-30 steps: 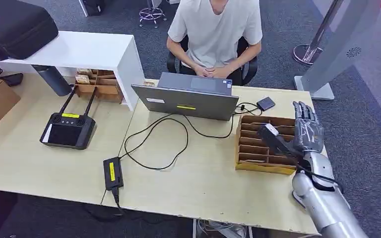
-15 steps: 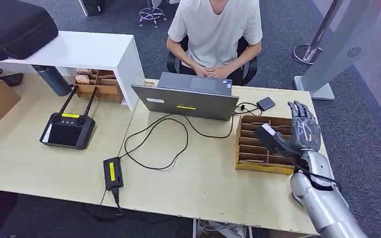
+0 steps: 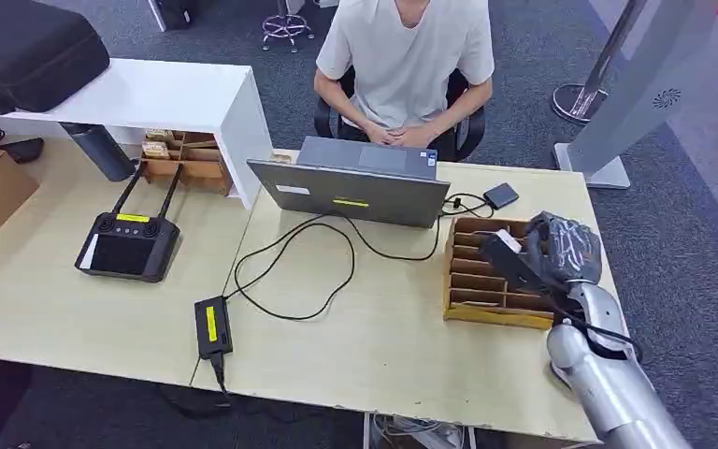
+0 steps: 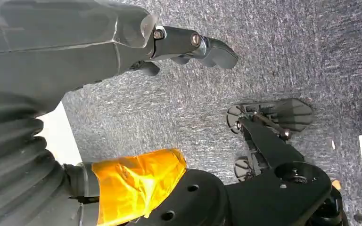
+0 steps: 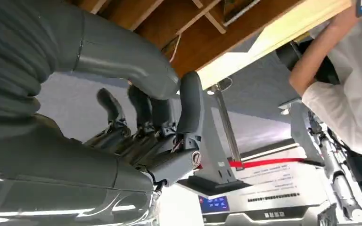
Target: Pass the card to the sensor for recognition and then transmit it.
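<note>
**Right hand curling over the card tray**

- Right hand: over the right end of the wooden slotted tray on the table. Earlier its fingers stood straight up and spread; now they have bent forward and inward toward the thumb, and the hand has shifted slightly left. Whether it grips anything cannot be told.
- Card: not discernible in the tray slots or in the hand.
- Sensor: small dark pad beyond the tray, wired to the laptop; unmoved.
- Left hand: hangs above the carpet, fingers slack and apart, holding nothing.
- Person: seated behind the laptop, unchanged.
</note>
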Motion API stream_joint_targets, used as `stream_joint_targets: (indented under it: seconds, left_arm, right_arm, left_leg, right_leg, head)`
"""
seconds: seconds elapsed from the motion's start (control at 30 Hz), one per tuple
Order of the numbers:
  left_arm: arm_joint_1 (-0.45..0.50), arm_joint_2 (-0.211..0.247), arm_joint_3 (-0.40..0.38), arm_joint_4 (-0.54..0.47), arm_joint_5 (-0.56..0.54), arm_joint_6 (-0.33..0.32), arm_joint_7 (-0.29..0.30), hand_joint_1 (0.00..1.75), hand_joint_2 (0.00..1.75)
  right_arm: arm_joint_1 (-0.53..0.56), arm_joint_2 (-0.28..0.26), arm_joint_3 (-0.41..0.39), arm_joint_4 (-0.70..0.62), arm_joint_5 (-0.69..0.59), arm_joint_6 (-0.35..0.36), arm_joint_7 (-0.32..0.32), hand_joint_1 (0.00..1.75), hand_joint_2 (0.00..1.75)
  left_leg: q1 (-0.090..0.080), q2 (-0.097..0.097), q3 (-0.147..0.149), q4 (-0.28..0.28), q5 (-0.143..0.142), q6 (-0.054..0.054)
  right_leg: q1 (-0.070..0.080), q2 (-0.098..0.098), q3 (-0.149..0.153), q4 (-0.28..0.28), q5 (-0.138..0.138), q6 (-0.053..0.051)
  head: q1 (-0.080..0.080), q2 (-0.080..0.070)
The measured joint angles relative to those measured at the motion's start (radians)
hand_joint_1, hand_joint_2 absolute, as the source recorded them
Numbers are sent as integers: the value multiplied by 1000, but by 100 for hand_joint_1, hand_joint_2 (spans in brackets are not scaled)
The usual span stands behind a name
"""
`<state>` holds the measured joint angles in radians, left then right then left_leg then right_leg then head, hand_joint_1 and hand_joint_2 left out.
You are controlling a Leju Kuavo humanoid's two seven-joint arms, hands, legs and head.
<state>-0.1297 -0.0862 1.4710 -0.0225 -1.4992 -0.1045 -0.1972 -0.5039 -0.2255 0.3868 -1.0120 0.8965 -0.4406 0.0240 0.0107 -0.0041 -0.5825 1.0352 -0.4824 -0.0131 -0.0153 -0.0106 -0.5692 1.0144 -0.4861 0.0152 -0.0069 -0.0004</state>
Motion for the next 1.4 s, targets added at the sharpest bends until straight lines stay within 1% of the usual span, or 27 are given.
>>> stream_joint_targets:
  seconds: [0.43,0.47,0.5,0.73,1.4]
  left_arm:
    - [0,2,-5,0,0,1,-2,0,175]
    - [1,2,-5,0,0,1,-3,0,175]
    - [1,2,-6,0,0,0,-4,0,175]
    - [1,4,-10,0,0,0,-6,0,175]
    - [-1,4,-24,0,0,0,-6,0,175]
  right_arm:
    - [3,-1,-2,-23,-15,0,-14,175,175]
    - [5,-2,-3,-23,-15,-2,-15,147,175]
    - [6,-3,-3,-23,-15,-2,-16,0,175]
    - [6,-3,-4,-24,-1,-23,-19,0,175]
    - [6,-3,-4,-24,3,-22,-15,0,175]
  left_leg:
    - [0,0,0,0,0,0]
    - [0,0,0,0,0,0]
    - [0,0,0,0,0,0]
    - [0,0,0,0,0,0]
    - [0,0,0,0,0,0]
  right_leg:
    - [0,0,0,0,0,0]
    - [0,0,0,0,0,0]
    - [0,0,0,0,0,0]
    - [0,0,0,0,0,0]
    - [0,0,0,0,0,0]
  head:
    - [0,0]
    - [0,0]
    - [0,0]
    - [0,0]
    - [0,0]
